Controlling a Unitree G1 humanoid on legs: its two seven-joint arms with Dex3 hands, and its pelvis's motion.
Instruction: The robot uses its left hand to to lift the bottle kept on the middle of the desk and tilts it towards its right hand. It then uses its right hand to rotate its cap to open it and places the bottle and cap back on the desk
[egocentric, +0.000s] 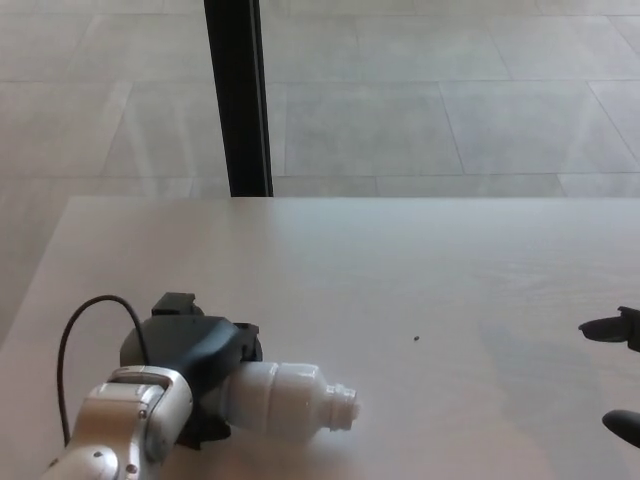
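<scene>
**Left hand grips an uncapped bottle, tilted rightward over the tabletop**

The left hand (195, 365) sits at the lower left of the head view, its black fingers wrapped round the base end of a white bottle (285, 398). The grip is closed on the bottle, with the thumb and fingers hidden in part behind the bottle's body. A pale forearm (120, 430) runs from the bottom left corner up to the hand, and a thin black cable (75, 335) loops over it.

The bottle lies nearly on its side, its neck pointing to the picture's right and slightly down. Its threaded mouth (345, 402) is bare; no cap sits on it. Whether the bottle touches the tabletop (380, 270) or hangs just above it cannot be told, though a soft shadow lies right under it.

The right hand (622, 375) shows only at the far right edge, well apart from the bottle. Two dark fingertips poke into view, one above the other with a clear gap between them, and nothing is seen held there.

A small dark speck (416, 338) lies on the pale tabletop between the two hands. Beyond the far edge, a black upright post (238, 95) stands on a tiled floor (450, 90).
</scene>
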